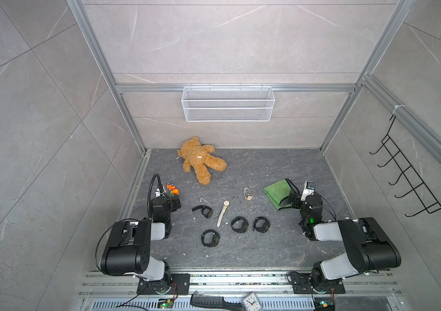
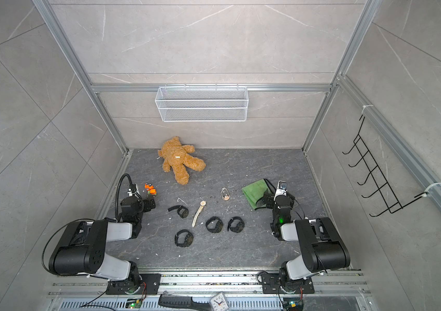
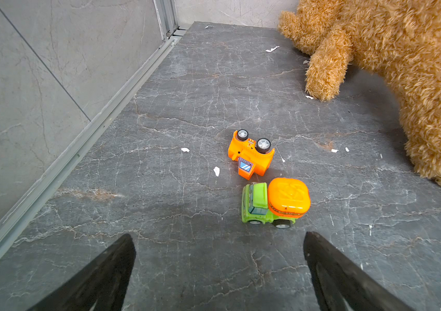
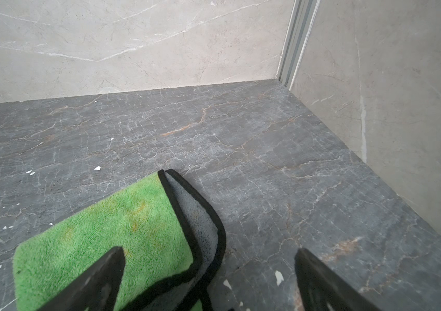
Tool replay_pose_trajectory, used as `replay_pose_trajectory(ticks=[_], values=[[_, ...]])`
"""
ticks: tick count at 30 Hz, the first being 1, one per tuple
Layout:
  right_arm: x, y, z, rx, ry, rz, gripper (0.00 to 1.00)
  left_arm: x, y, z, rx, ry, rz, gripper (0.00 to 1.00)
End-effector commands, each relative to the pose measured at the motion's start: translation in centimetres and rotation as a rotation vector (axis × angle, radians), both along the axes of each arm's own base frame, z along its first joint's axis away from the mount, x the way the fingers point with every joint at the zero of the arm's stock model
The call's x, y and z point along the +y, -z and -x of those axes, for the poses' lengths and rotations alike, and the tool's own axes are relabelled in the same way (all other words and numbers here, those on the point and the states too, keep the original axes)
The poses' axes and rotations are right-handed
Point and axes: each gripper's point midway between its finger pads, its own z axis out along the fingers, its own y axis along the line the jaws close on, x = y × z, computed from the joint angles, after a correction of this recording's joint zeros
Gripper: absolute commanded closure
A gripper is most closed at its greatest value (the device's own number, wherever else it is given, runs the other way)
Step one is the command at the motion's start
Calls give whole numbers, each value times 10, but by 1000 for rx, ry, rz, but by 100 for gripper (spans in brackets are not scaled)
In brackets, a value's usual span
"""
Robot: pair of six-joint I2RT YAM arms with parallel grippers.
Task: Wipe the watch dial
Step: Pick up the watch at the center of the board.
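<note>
Right gripper (image 4: 208,280) spread wide, empty, over the cloth (image 4: 101,237) edge at right. Left gripper (image 3: 218,269) likewise wide, empty, near 2 toy trucks (image 3: 273,202). Watch (image 1: 222,212) lies centre, untouched. Wiping not begun; cloth pickup outstanding.

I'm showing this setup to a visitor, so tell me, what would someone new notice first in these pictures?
Probably the fluffy brown teddy bear, sprawled at the back of the dark stone table. Next, the bright green cloth on the right side, with the right hand open above its edge, and the two small orange and green toy trucks just ahead of the open left hand. Between the arms lies a cluster of wristwatches, mostly black.
</note>
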Motion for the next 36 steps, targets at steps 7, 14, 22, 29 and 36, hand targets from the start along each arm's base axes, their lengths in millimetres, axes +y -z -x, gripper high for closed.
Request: replay_pose_trajectory(ticks=[7, 14, 22, 29, 36], values=[[1, -7, -7, -25, 3, 13, 0, 0, -18, -13, -60, 9, -29, 1], [-6, -11, -3, -25, 50, 20, 0, -1, -19, -13, -61, 11, -29, 8], [5, -18, 4, -75, 30, 63, 0, 3, -39, -18, 7, -57, -93, 12], [7, -20, 6, -89, 23, 69, 0, -6, -119, -24, 37, 5, -106, 15], [21, -39, 6, -29, -8, 139, 0, -22, -153, 0, 27, 60, -5, 12]])
